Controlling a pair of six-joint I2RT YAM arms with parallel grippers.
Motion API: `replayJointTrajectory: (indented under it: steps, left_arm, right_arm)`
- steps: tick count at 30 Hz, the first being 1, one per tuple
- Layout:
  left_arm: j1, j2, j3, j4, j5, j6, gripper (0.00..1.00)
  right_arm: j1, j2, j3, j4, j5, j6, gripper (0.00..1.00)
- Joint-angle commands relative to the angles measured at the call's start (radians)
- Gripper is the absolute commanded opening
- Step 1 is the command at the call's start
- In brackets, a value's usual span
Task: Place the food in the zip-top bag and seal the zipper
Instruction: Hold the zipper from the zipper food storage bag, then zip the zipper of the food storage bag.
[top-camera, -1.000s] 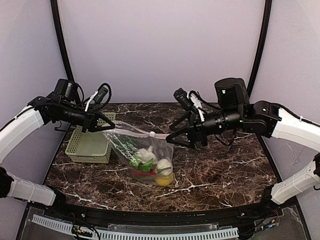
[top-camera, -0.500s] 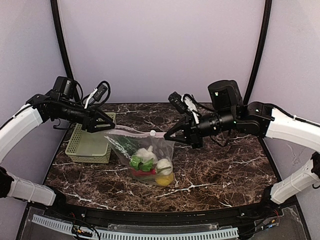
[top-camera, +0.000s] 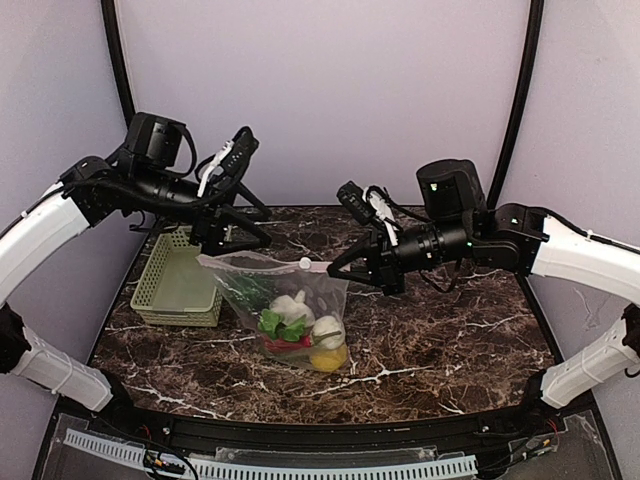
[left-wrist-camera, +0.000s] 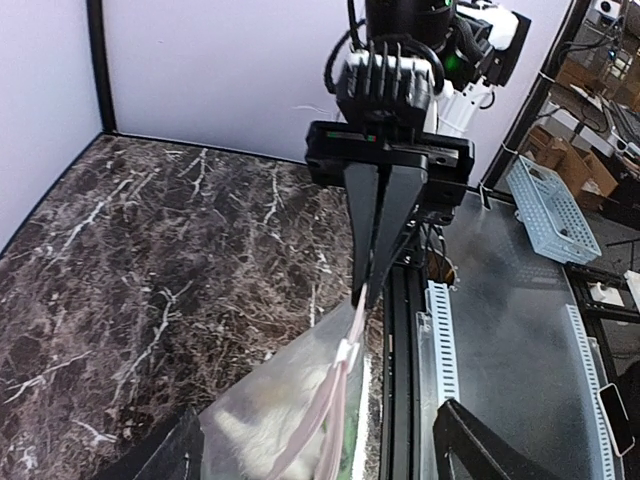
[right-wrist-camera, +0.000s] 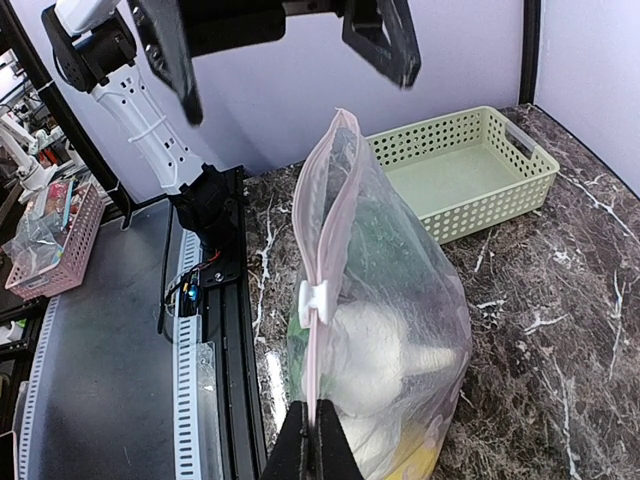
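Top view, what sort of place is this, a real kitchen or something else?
Probably a robot lab workcell, not a kitchen: a marble-look table boxed in by plain lilac walls, with a metal frame and a pink storage basket beside it.

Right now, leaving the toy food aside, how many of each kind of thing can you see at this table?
Robot arms: 2, the left end effector open, the right end effector pinching the bag's mouth edge
Clear zip-top bag: 1
Pale green basket: 1
Total: 4
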Motion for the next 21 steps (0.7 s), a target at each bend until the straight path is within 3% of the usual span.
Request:
replayJointTrajectory:
  steps: [1, 9, 21]
  left_arm:
    - [-0.090, 0.050, 0.019, 0.015, 0.005, 0.013, 0.80]
    - [-0.155, 0.133, 0.030, 0.025, 0.013, 0.038, 0.77]
    - [-0.160, 0.175, 0.034, 0.043, 0.051, 0.027, 0.35]
  right_arm:
    - [-0.003, -0.012, -0.008, 0.060, 0.005, 0.016, 0.00]
    - [-0.002, -0.011, -0.005, 0.066, -0.002, 0.019, 0.00]
    - [-0.003, -0.007, -0.007, 0.067, -0.002, 0.020, 0.00]
